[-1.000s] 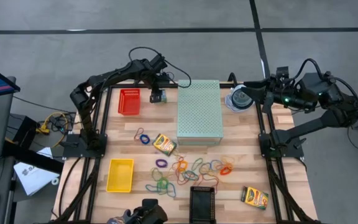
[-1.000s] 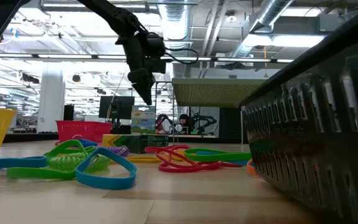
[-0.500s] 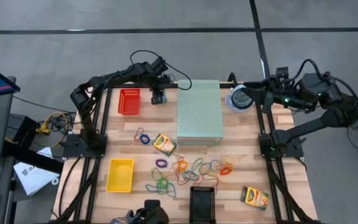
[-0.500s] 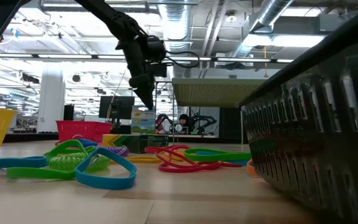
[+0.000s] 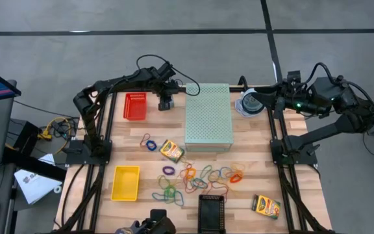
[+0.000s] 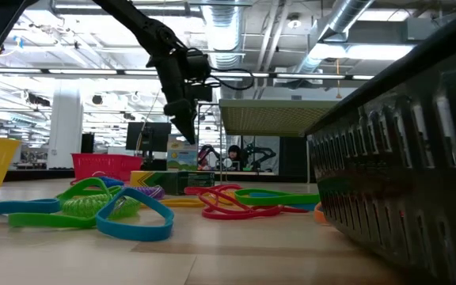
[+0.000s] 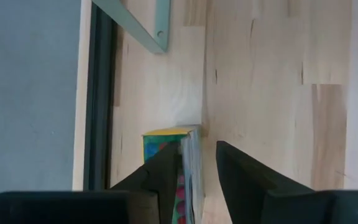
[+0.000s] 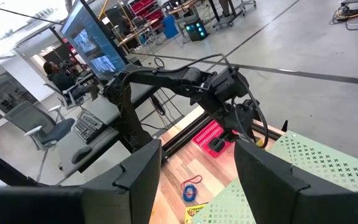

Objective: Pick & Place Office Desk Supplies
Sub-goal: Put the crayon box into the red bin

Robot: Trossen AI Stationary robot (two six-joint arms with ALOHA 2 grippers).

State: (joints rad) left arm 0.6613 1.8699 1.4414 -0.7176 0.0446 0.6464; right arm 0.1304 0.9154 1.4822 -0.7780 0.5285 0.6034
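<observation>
My left hand [image 5: 165, 104], at twelve o'clock beside the red bin [image 5: 134, 106], has its fingers around a crayon box [image 7: 169, 163]; grip unclear. Right hand [image 5: 254, 101] waits open.

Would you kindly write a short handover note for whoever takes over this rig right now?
Left gripper: down at a crayon box on the table's far edge, beside the red basket; grip unconfirmed.
Right gripper: open, empty, waiting at the far right.
Supplies: rubber bands lie scattered mid-table; two more crayon boxes lie at and.
Done: nothing shows in the red basket or the yellow basket.
Left: everything.
</observation>
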